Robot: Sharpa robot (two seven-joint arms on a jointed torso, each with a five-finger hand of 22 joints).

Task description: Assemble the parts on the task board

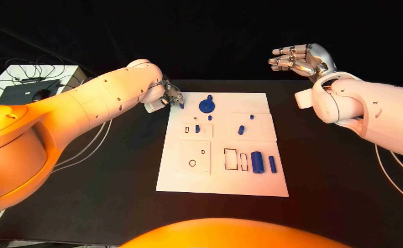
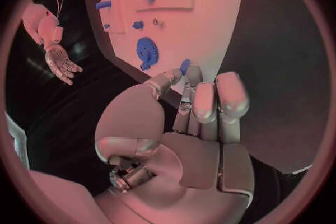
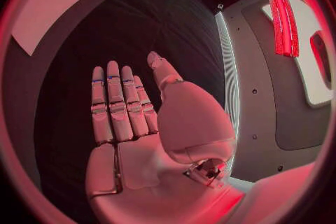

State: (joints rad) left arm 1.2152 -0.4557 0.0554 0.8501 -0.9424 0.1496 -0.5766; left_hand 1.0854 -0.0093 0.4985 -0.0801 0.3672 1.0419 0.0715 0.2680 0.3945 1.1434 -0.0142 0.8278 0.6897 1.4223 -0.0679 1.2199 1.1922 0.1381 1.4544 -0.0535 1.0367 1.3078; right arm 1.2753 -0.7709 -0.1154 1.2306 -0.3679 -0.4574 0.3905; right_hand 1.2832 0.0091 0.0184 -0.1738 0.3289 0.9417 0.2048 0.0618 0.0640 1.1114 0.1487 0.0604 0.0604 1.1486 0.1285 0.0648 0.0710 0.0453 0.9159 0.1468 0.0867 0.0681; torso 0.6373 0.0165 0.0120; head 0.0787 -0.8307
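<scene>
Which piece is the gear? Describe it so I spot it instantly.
Start at the white task board mid-table and go to its far edge, near the left hand. The round blue toothed gear lies there, the only disc; the other blue parts are small pegs and blocks.

One task board (image 1: 252, 184) lies on the surface (image 1: 336, 166). One blue gear-shaped part (image 1: 207, 106) sits near its far edge. Two blue cylinders, one thick (image 1: 257, 162) and one thin (image 1: 272, 164), stand side by side toward the near edge. Four small blue pegs (image 1: 241, 130) are scattered across the middle. Two hands are present: left hand (image 1: 168, 95), right hand (image 1: 300, 58).
</scene>
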